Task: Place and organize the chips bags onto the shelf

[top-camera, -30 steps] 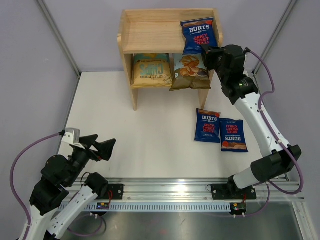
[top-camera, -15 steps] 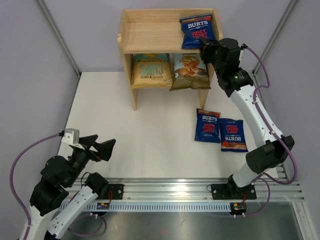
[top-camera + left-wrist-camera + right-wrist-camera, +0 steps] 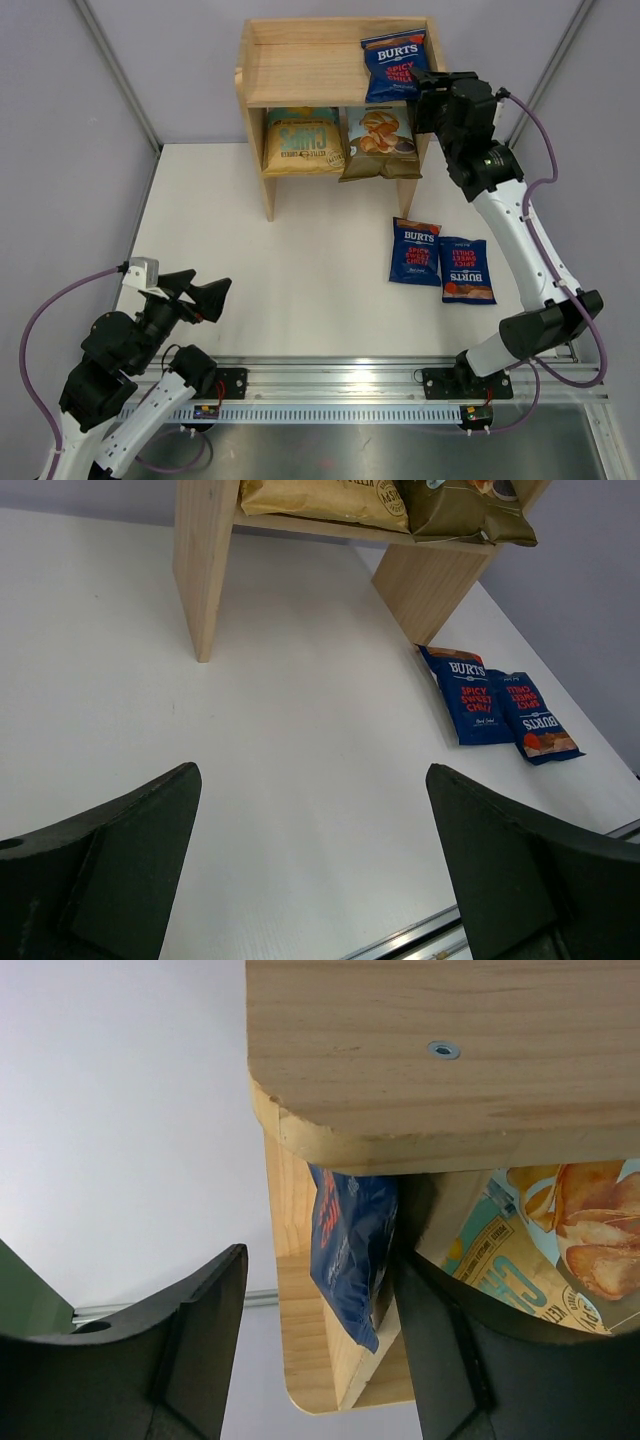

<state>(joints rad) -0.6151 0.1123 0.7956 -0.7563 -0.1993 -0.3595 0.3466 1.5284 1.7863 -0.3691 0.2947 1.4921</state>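
Note:
The wooden shelf (image 3: 300, 70) stands at the back of the table. One dark-blue Burts bag (image 3: 395, 65) lies on the right of its top tier. The yellow bag (image 3: 303, 140) and the Cassava Chips bag (image 3: 380, 143) stand side by side on the lower tier. Two more Burts bags (image 3: 415, 252) (image 3: 466, 270) lie flat on the table to the right. My right gripper (image 3: 425, 100) is open at the shelf's right front corner. In the right wrist view the top bag's lower edge (image 3: 350, 1250) hangs between its open fingers. My left gripper (image 3: 205, 292) is open and empty, near the front left.
The left half of the top tier (image 3: 290, 70) is bare wood. In the left wrist view the shelf's side panel (image 3: 205, 560) stands ahead and the two table bags (image 3: 468, 695) (image 3: 535, 718) lie to the right. Grey walls enclose the table.
My right gripper pushed in toward the shelf and then drew back a little to the right. The top Burts bag now sits slightly further back. The left arm has not moved.

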